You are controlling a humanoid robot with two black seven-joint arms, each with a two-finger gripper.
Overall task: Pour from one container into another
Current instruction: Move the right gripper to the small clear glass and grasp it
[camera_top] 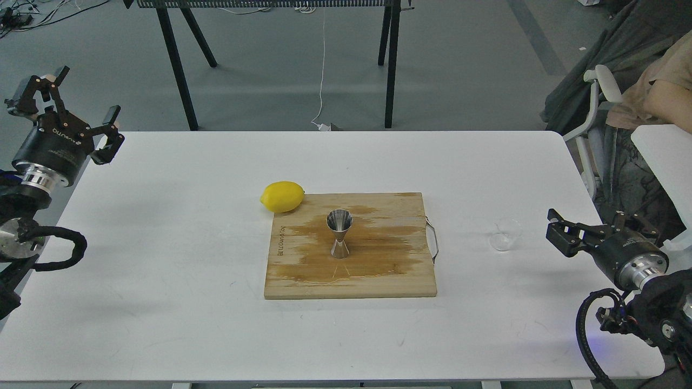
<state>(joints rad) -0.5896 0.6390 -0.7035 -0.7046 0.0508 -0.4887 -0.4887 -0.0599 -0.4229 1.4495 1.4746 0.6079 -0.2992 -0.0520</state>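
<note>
The small transparent cup (505, 234) stands upright on the white table to the right of the wooden cutting board (378, 270). The shiny steel jigger (340, 233) stands upright in the middle of the board, inside a wet dark stain. My right gripper (589, 224) hangs low at the table's right edge, open and empty, a short way right of the cup and apart from it. My left gripper (65, 100) is raised at the table's far left corner, open with nothing between its fingers.
A yellow lemon (282, 196) lies touching the board's back left corner. A metal handle (433, 240) sticks out of the board's right side, toward the cup. A second white table (662, 156) and a seated person (657, 92) are at the right.
</note>
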